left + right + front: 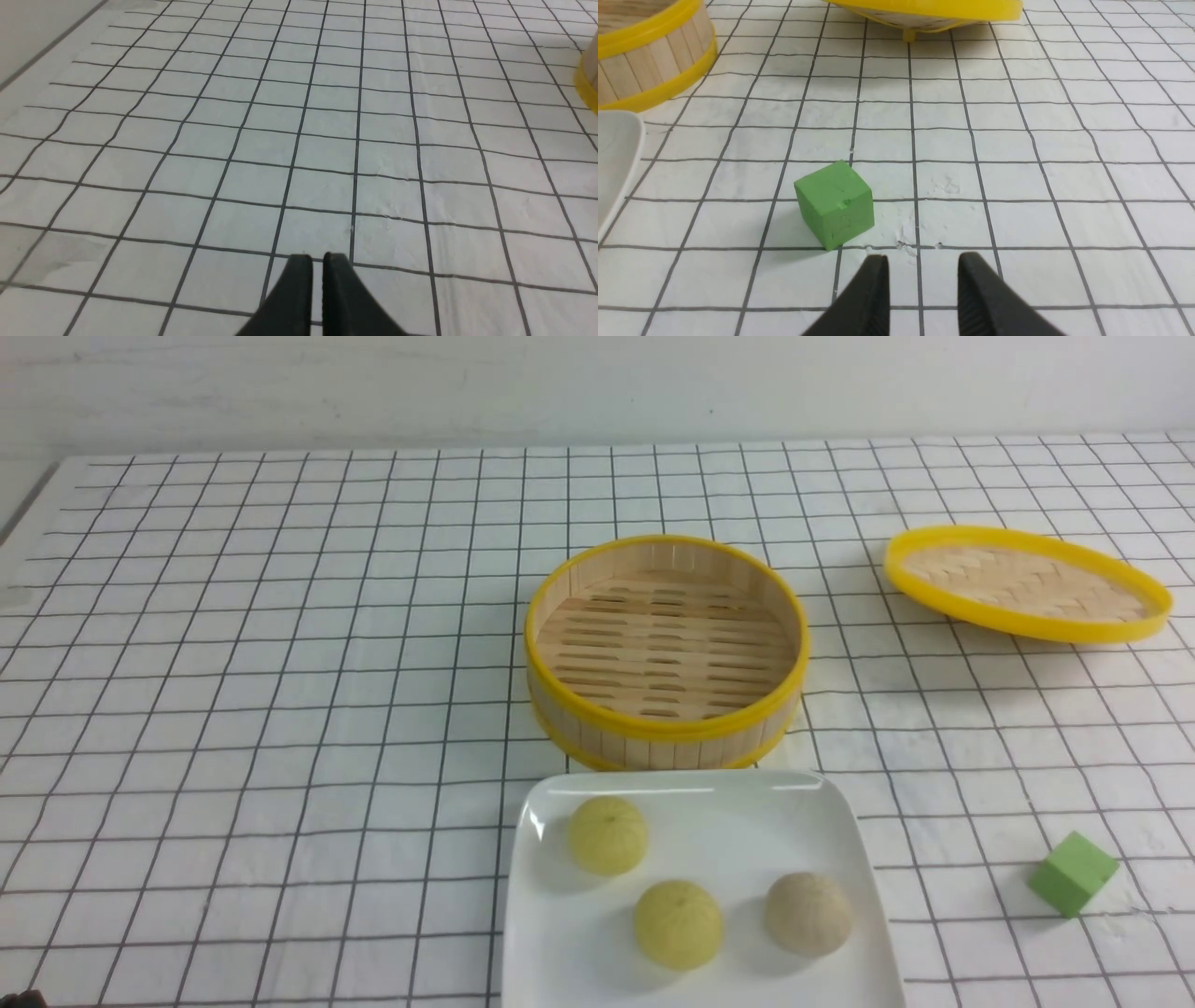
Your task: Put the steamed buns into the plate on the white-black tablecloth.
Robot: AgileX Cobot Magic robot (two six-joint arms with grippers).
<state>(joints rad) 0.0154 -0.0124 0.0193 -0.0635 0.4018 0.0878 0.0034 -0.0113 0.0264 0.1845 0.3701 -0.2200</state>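
The white square plate [728,817] lies at the near middle of the white-black tablecloth [280,663]. Three steamed buns sit in it: a yellow-green one [608,834] at the back left, a yellow-green one [678,924] at the front, and a beige-grey one [808,914] on the right. Neither gripper shows in the front view. My left gripper [317,256] is shut and empty, low over bare cloth. My right gripper [923,256] is open and empty, just right of the green cube; the plate's edge [616,154] shows in that view.
The empty bamboo steamer basket [665,649] stands just behind the plate. Its yellow-rimmed woven lid [1025,581] lies tilted at the back right. A green cube [1073,874] sits right of the plate, also in the right wrist view [835,204].
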